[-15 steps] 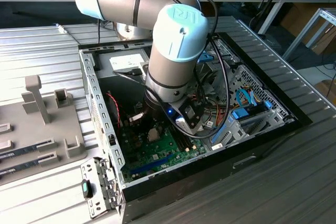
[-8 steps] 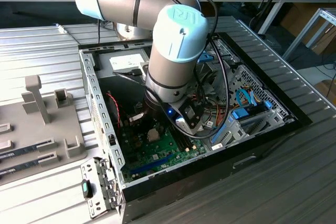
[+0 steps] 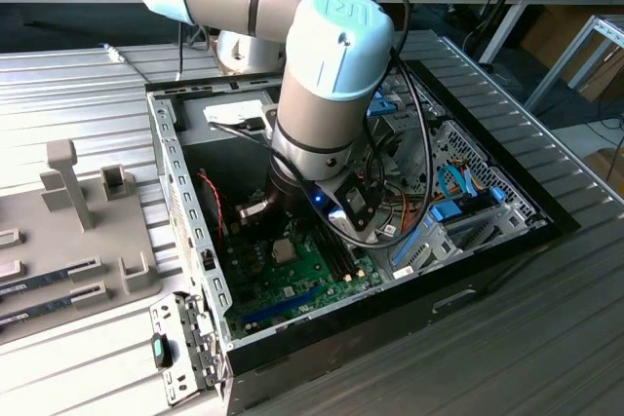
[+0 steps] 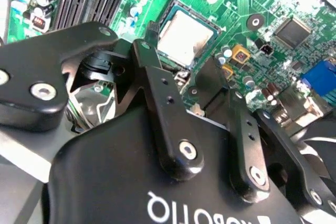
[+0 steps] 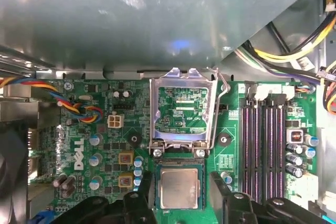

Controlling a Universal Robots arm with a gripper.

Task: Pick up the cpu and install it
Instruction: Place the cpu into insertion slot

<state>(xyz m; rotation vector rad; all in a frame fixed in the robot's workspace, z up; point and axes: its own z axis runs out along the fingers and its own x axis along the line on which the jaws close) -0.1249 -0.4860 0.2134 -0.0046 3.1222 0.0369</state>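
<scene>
The cpu (image 5: 179,188) is a flat silvery square lying level in its socket on the green motherboard (image 5: 100,129), seen in both wrist views and as a small silver square (image 3: 283,248) in the exterior view. My gripper (image 5: 179,182) hangs just above it, open, with one black finger (image 5: 143,192) on each side and a gap to the chip. In the second wrist view the gripper (image 4: 176,59) is by the cpu (image 4: 185,35) and holds nothing. The metal socket frame (image 5: 181,111) stands swung up beside the socket.
Black memory slots (image 5: 265,145) and capacitors flank the socket. Coloured cables (image 5: 79,109) run across the board. A grey metal box (image 5: 131,19) sits over the board's far edge. The open case walls (image 3: 175,202) surround the arm. A grey fixture tray (image 3: 78,231) lies at the exterior view's left.
</scene>
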